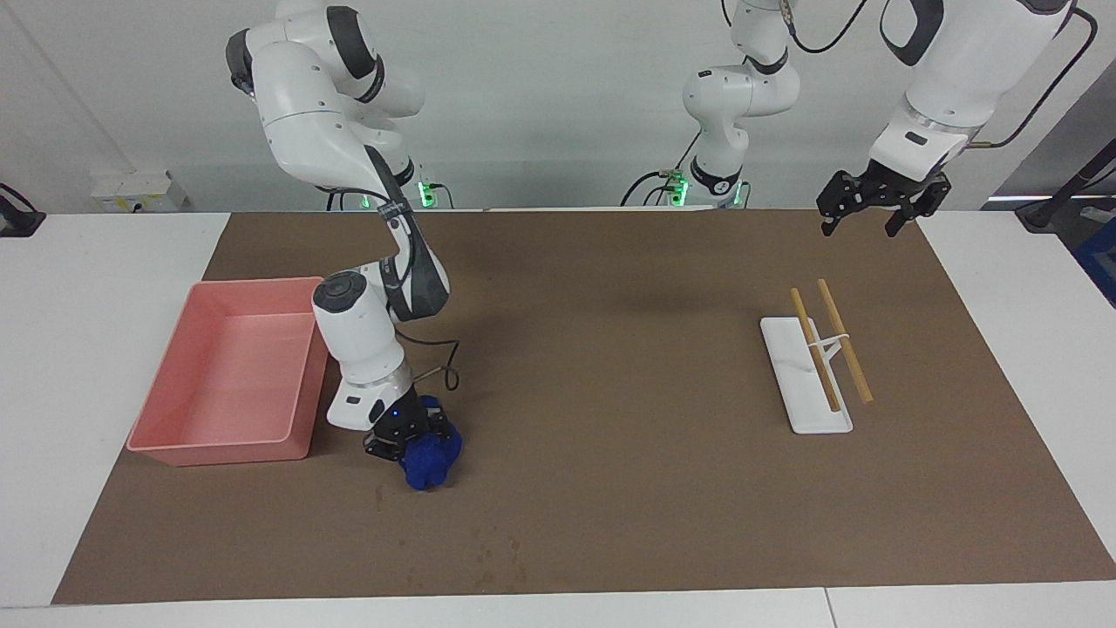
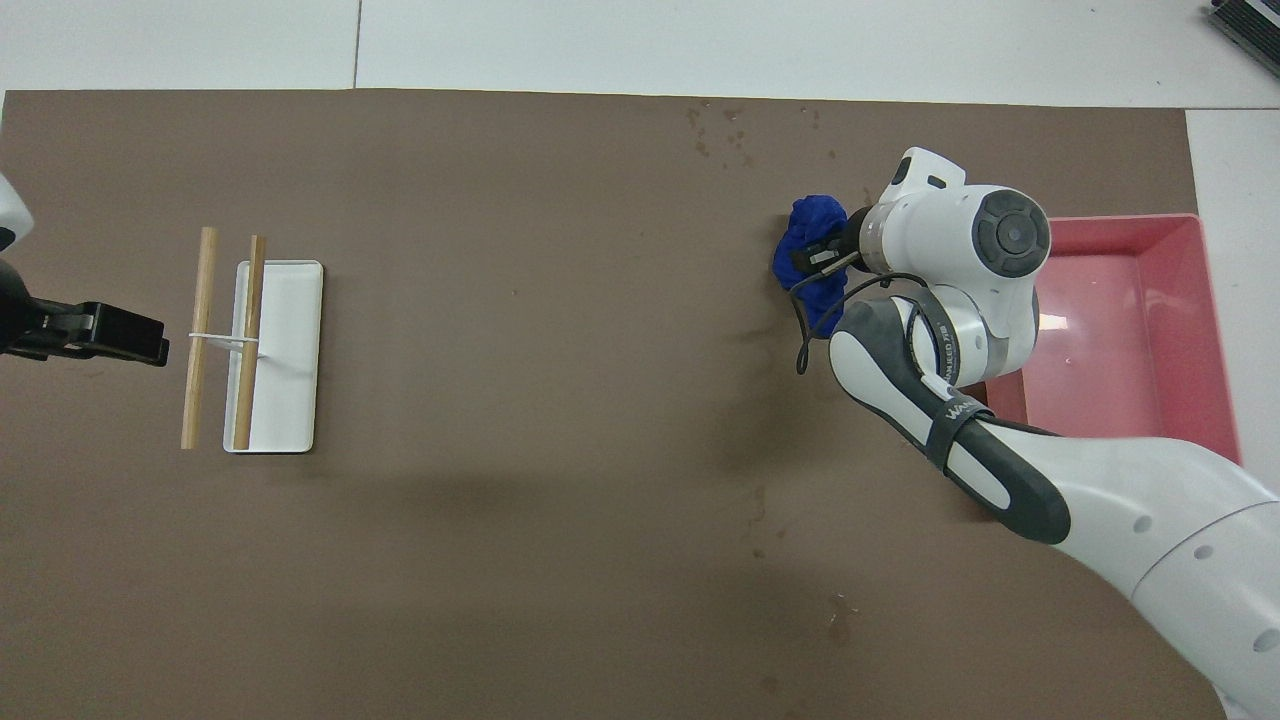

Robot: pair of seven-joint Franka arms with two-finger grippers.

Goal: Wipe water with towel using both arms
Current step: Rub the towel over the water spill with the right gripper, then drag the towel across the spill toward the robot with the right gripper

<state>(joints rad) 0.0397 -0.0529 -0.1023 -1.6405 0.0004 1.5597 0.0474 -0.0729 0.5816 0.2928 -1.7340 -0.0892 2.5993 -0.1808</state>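
Note:
The deep-blue towel (image 1: 429, 464) (image 2: 806, 232) is a lumpy bundle pressed on the brown mat beside the pink bin. My right gripper (image 1: 408, 439) (image 2: 822, 256) is shut on it from above, with its wrist tilted toward the bin. A faint narrow dark streak, the water (image 1: 378, 495), lies on the mat a little farther from the robots than the towel. My left gripper (image 1: 875, 209) (image 2: 140, 338) hangs open and empty high over the mat at the left arm's end, next to the white tray.
A pink bin (image 1: 228, 373) (image 2: 1200, 330) stands at the right arm's end, close to the right wrist. A white tray (image 1: 806, 384) (image 2: 285, 400) with two wooden sticks lies at the left arm's end. Small dark specks (image 1: 493, 551) (image 2: 722, 130) dot the mat's edge farthest from the robots.

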